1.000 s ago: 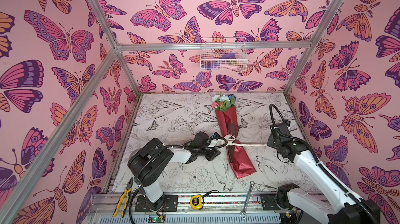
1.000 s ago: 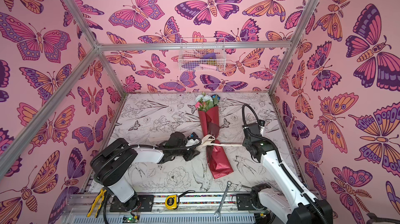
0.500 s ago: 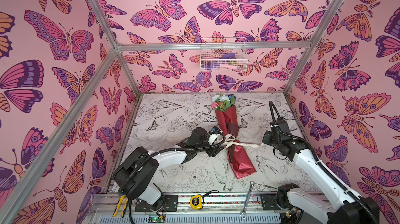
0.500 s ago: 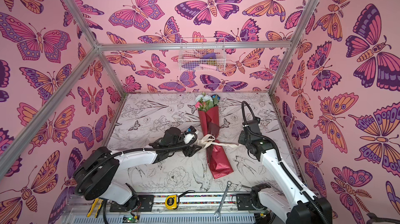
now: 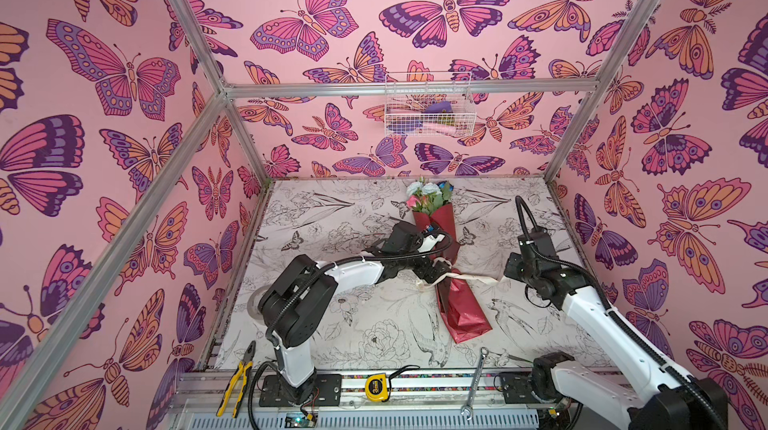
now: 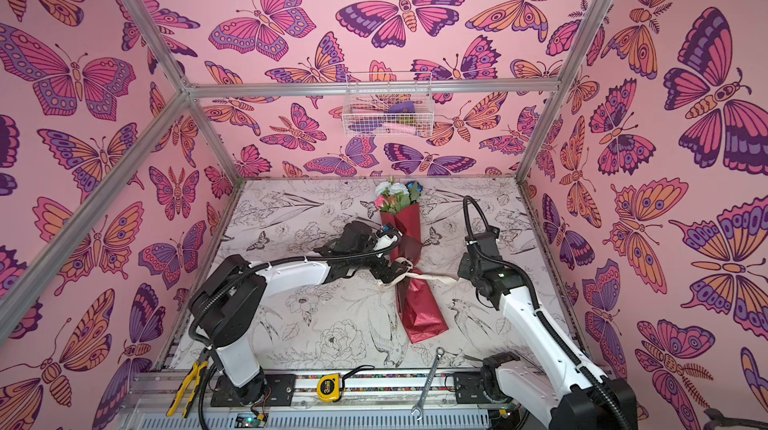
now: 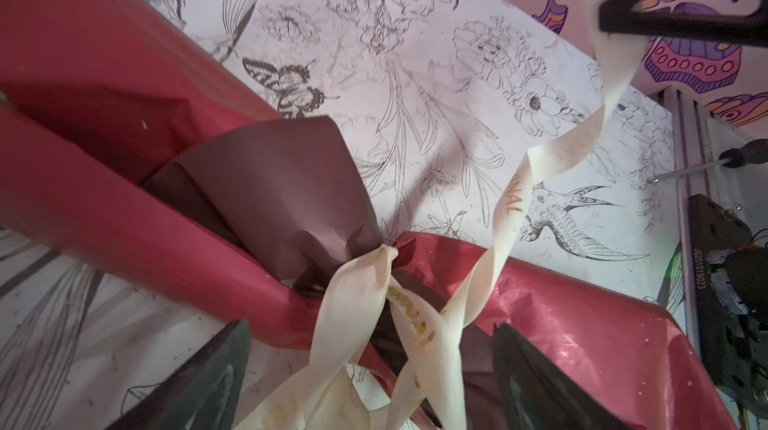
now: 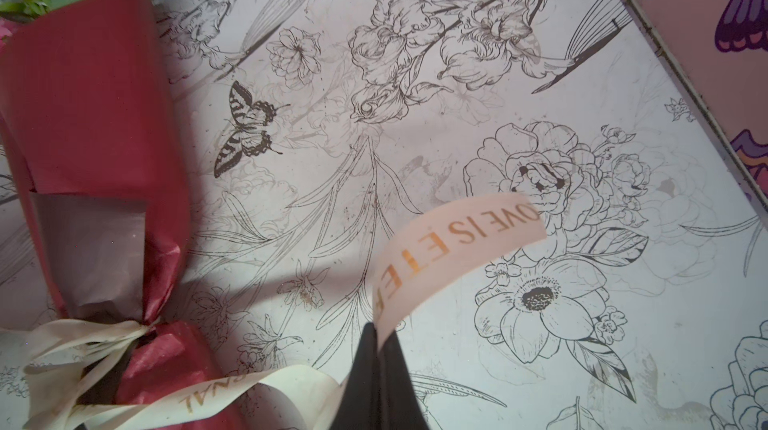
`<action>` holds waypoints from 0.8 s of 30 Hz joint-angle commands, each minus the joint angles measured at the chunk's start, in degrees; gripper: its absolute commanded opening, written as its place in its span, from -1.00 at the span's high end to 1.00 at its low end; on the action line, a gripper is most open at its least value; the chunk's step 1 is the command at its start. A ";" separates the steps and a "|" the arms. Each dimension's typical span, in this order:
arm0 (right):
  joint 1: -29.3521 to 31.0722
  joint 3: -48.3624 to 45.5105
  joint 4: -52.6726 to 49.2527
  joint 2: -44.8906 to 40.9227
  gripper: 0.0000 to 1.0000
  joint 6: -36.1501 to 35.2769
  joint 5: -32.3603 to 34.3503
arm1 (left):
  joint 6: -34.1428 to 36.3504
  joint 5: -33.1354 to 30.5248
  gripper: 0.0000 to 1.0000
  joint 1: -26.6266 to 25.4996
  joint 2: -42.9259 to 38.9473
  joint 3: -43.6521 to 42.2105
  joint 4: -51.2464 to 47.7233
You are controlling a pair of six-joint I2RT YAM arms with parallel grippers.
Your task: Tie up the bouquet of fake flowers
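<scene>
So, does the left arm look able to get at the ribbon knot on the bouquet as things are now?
Probably yes. The left claw hangs open right at the ribbon knot on the bouquet, nothing between. The right claw pinches one ribbon tail off to the side, clear of the way.

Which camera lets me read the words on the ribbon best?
The right wrist view. The ribbon end pinched in the right end effector curls up close, its gold letters big and readable. The left wrist view shows the knot on the bouquet with faint, blurry letters. Both top views show only a thin pale strip.
</scene>
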 commanded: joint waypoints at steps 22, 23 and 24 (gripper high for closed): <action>-0.09 -4.81 -11.18 -4.08 0.50 2.27 -9.16 | -1.75 0.66 0.38 1.74 0.80 -1.10 0.61; 0.10 -4.61 -11.73 -5.04 0.45 2.51 -9.99 | -1.92 0.96 0.36 1.81 0.80 -1.09 0.92; 0.27 -4.34 -12.11 -5.78 0.41 2.73 -10.80 | -2.13 1.18 0.33 1.81 0.94 -1.09 1.08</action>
